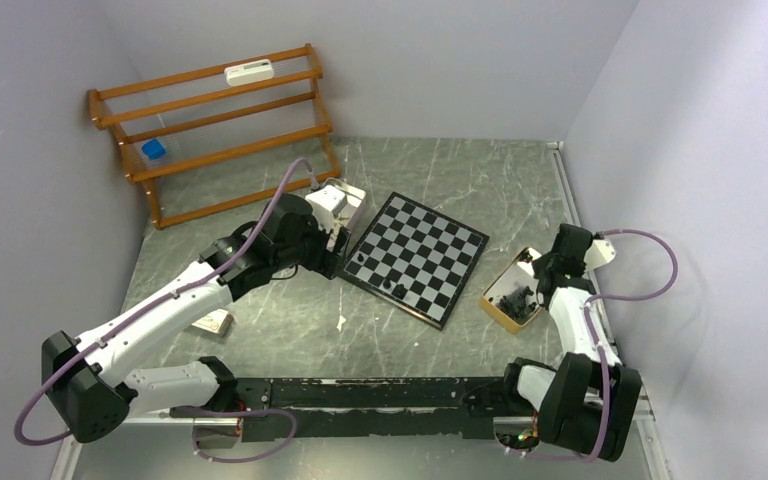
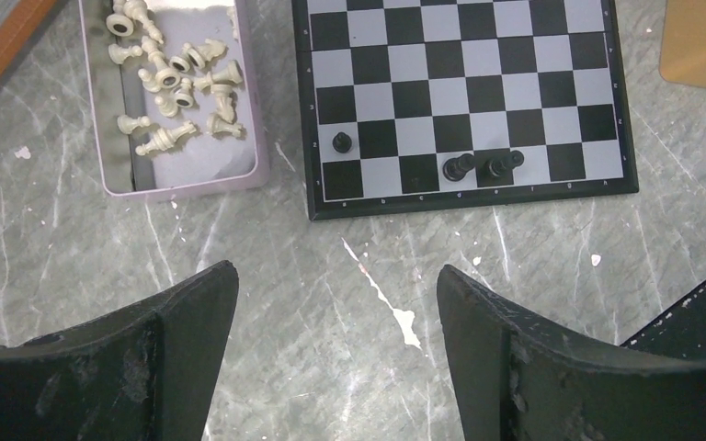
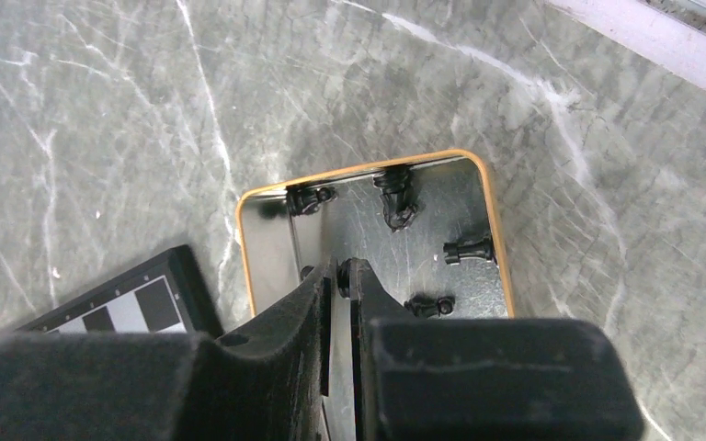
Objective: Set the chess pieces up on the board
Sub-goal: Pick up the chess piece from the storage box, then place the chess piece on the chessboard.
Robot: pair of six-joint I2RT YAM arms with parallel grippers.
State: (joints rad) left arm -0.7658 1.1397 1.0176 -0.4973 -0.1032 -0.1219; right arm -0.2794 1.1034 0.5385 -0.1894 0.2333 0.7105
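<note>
A flat square chessboard [image 1: 415, 258] of black and white checks with a thin dark rim lies mid-table on the grey veined stone-look tabletop [image 2: 55, 266]. Three small turned black chess pieces [image 2: 458, 167] sit in its near rows, two of them close together. The left gripper [image 2: 335, 285], with blunt scuffed black fingers, is spread wide over bare tabletop, on the near side of a lilac-rimmed rectangular tray [image 2: 184, 184] of toppled cream chess pieces [image 2: 170, 78]. At right, the right gripper [image 3: 343, 276] is narrowed to a slit inside an orange-rimmed shiny metal tray [image 3: 489, 211] of loose black pieces [image 3: 467, 248]. Whether it pinches one cannot be told.

Three black chess pieces [image 2: 460, 167] sit near one edge of the checkered board [image 2: 464, 55]
</note>
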